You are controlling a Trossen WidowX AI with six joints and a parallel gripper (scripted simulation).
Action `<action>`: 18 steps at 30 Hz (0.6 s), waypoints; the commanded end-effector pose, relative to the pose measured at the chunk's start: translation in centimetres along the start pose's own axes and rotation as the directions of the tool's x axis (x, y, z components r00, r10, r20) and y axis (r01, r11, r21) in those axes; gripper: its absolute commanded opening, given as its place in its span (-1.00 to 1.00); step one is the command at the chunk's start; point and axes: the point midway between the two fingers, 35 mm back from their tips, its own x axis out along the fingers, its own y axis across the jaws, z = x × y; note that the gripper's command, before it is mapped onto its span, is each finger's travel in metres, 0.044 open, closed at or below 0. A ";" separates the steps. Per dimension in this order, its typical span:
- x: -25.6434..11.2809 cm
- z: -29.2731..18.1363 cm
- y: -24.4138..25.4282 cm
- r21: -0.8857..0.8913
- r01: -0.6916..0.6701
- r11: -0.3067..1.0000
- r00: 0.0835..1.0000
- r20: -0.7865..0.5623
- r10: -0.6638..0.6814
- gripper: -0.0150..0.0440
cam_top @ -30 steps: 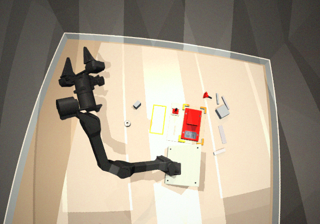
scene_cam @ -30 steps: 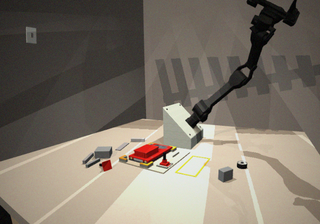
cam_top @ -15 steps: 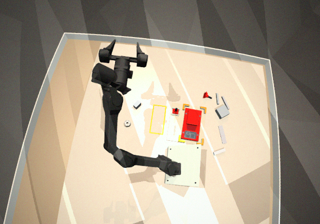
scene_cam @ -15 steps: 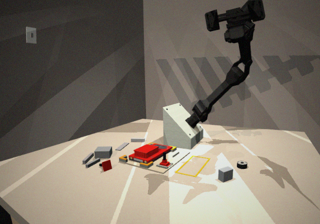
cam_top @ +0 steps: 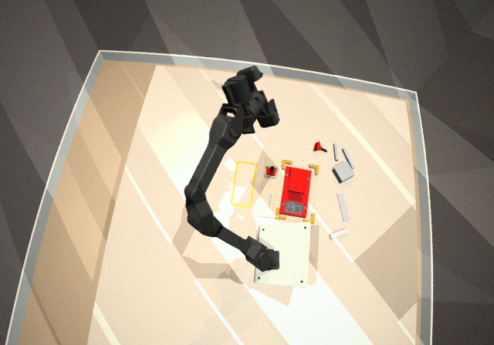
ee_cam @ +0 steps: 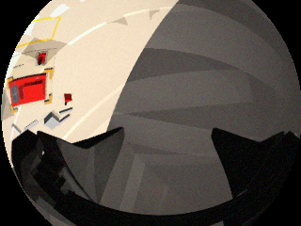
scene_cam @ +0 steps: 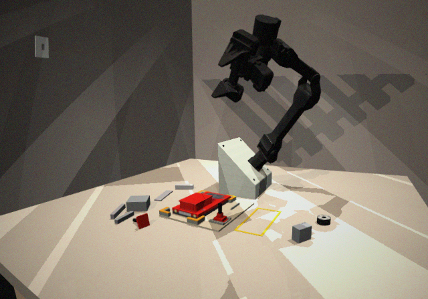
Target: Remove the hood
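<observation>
The red toy car [cam_top: 305, 199] [ee_cam: 28, 101] lies between orange-and-grey corner brackets [cam_top: 285, 163] [scene_cam: 196, 220]. Its hood appears to be the raised red block [cam_top: 297, 180] [scene_cam: 195, 201] [ee_cam: 33, 90], which sits on the car. The marked area is a yellow rectangle outline [cam_top: 234, 183] [scene_cam: 248, 232] [ee_cam: 55, 28] on the table beside the car, with nothing in it. My gripper [scene_cam: 216, 79] [ee_cam: 170, 133] is open and empty, high above the table and well away from the car; in the wrist view the car is at the far left.
A red stand with a black post [cam_top: 271, 170] [scene_cam: 220, 216] is between car and outline. A red piece [cam_top: 318, 146] [scene_cam: 142, 221], a grey block [cam_top: 343, 171] [scene_cam: 138, 203] and several strips lie on the table beyond the car. A grey cube [scene_cam: 301, 233] and black ring [scene_cam: 324, 219] lie beyond the outline.
</observation>
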 end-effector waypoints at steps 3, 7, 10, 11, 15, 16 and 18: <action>4.0 -1.8 7.7 0.344 -0.229 0.910 0.973 0.061 0.222 1.00; 6.0 -2.4 13.7 0.572 -0.378 0.728 0.918 0.131 0.374 1.00; 7.0 -2.6 18.3 0.714 -0.456 0.530 0.858 0.195 0.476 1.00; 7.2 -2.6 20.0 0.757 -0.475 0.448 0.832 0.220 0.509 1.00; 7.4 -2.2 26.5 0.871 -0.483 0.091 0.713 0.332 0.617 1.00; 7.3 -2.0 28.0 0.884 -0.468 -0.001 0.681 0.361 0.637 1.00; 6.9 -1.4 30.9 0.891 -0.417 -0.181 0.613 0.422 0.668 1.00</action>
